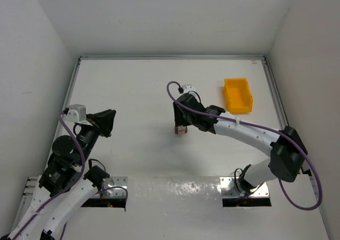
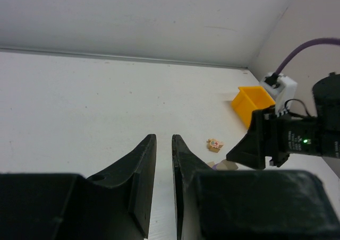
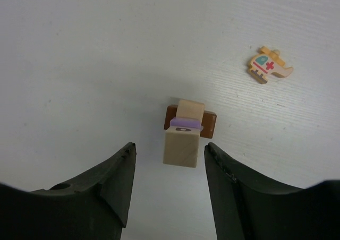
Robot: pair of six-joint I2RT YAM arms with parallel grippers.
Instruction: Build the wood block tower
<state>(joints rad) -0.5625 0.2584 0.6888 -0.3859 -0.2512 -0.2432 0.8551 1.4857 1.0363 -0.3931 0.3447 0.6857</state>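
The wood block tower [image 3: 182,139] stands on the white table: a dark brown flat block [image 3: 210,124] at the bottom, tan blocks and a thin purple piece above, and a tan cube on top. In the top view the tower [image 1: 181,129] is mid-table. My right gripper [image 3: 170,148] is open, with its jaws above the tower's top cube and not touching it; in the top view the right gripper [image 1: 179,122] hovers right over the tower. My left gripper [image 2: 164,140] is nearly shut and empty, far to the left [image 1: 110,122]. The tower [image 2: 227,165] is mostly hidden in the left wrist view.
A small wooden helicopter piece [image 3: 268,66] lies on the table right of the tower, and it also shows in the left wrist view [image 2: 215,144]. A yellow plastic bin [image 1: 237,95] stands at the back right. White walls enclose the table on three sides.
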